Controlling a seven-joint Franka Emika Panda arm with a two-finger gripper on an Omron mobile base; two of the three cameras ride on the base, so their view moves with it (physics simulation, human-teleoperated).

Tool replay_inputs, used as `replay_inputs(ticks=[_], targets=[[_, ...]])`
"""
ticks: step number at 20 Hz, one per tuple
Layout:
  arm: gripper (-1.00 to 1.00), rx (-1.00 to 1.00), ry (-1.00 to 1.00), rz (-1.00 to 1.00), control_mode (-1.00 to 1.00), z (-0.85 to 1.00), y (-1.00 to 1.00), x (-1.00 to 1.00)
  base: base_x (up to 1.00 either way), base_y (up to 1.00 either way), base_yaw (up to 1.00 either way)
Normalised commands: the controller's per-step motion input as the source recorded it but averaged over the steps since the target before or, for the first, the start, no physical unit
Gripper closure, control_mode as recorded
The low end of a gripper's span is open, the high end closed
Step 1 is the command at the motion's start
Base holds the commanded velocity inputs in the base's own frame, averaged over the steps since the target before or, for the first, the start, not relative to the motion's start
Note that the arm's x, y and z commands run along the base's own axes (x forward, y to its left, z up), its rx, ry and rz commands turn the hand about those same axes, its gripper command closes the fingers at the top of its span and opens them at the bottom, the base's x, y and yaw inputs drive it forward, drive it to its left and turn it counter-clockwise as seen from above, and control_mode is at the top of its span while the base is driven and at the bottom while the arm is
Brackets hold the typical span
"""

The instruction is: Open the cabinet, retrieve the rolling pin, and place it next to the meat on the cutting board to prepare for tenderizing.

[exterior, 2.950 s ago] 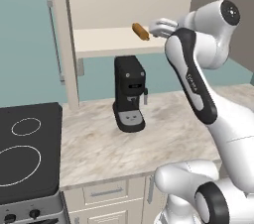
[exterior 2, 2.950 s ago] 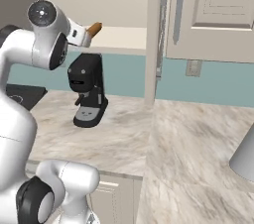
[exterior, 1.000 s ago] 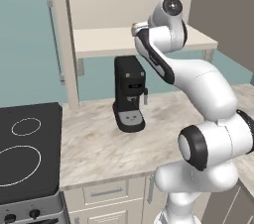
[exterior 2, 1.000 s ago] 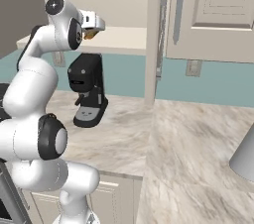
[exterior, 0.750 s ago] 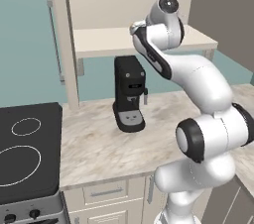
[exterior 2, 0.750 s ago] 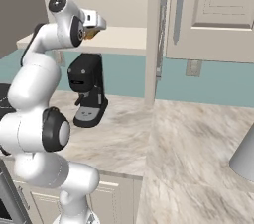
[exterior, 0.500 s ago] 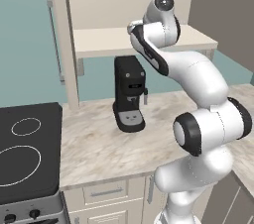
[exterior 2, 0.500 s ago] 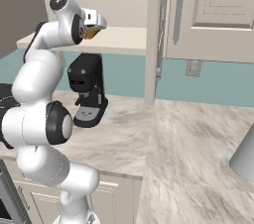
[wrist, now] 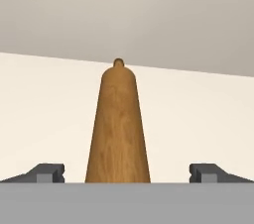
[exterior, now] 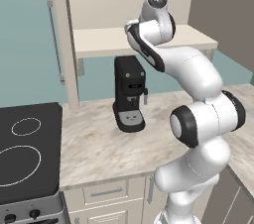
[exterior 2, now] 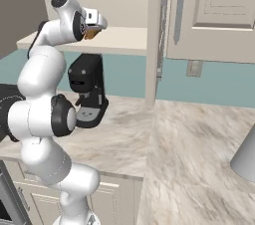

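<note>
Rolling pin [wrist: 118,129] now lies between the advanced tool's [wrist: 127,172] spread fingers.

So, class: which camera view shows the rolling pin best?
The hand view: the pin runs lengthwise up the middle, between the open hand's fingertips, on the cabinet shelf. The right base view shows just an orange-brown sliver under the hand. In the left base view the arm covers it.
</note>
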Motion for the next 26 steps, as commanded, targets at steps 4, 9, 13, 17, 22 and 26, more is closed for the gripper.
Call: replay_inputs(ticks=[4, 9, 13, 17, 22, 26], targets=[[-1.00, 0.00, 0.00, -0.04, -1.00, -0.19, 0.00, 0.07, 0.00, 0.00, 0.00], [-1.00, 0.00, 0.00, -0.03, -1.00, -0.21, 0.00, 0.07, 0.00, 0.00, 0.00], [1.00, 0.00, 0.00, -0.03, -1.00, -0.27, 0.00, 0.06, 0.00, 0.00, 0.00], [1.00, 0.00, 0.01, -0.02, -1.00, -0.25, 0.01, 0.07, 0.00, 0.00, 0.00], [1.00, 0.00, 0.00, 0.00, -1.00, -0.19, 0.00, 0.00, 0.00, 0.00, 0.00], [1.00, 0.00, -0.03, 0.00, -1.00, -0.19, 0.00, -0.05, 0.00, 0.00, 0.00]])
